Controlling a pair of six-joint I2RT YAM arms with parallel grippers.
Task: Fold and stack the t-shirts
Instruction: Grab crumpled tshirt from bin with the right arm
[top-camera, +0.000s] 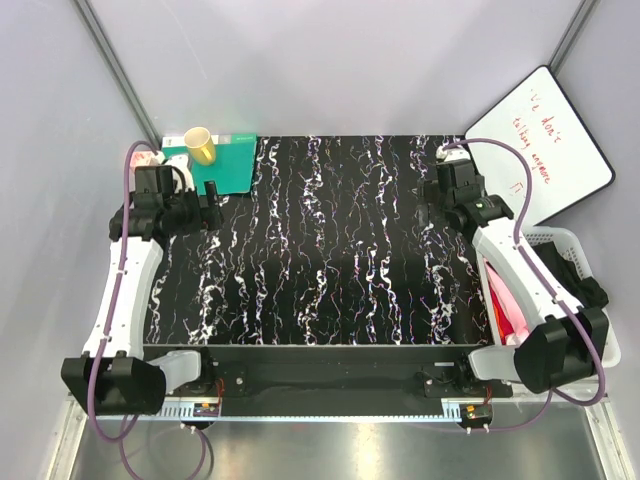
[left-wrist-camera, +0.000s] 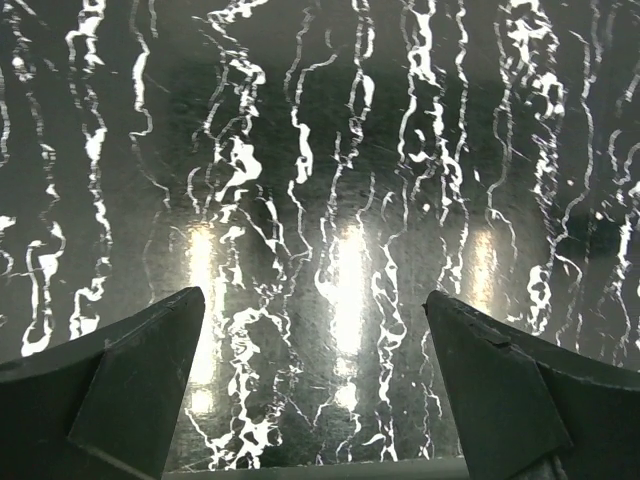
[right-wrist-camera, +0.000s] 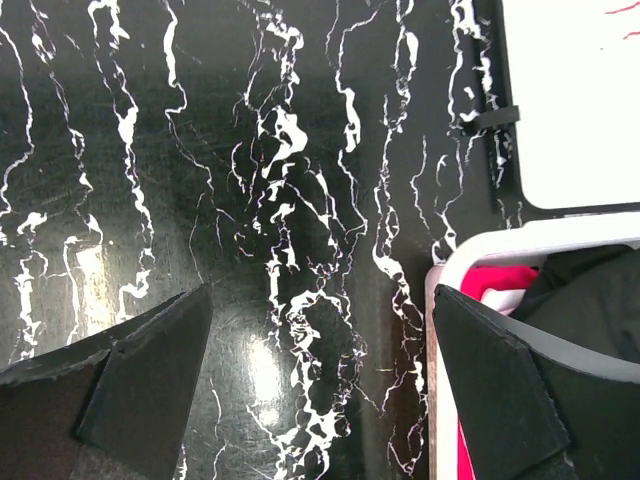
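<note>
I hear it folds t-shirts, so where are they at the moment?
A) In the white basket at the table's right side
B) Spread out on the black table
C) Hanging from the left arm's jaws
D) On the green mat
A: the pink and black t-shirts lie bunched inside the white basket, as both the top view and the right wrist view show.

We found writing only on the whiteboard just off the far right corner of the surface: slanted lines of red marker handwriting. We read the first as roughly "we don't"; the rest was too small to read. The right wrist view caught only one red stroke.
</note>
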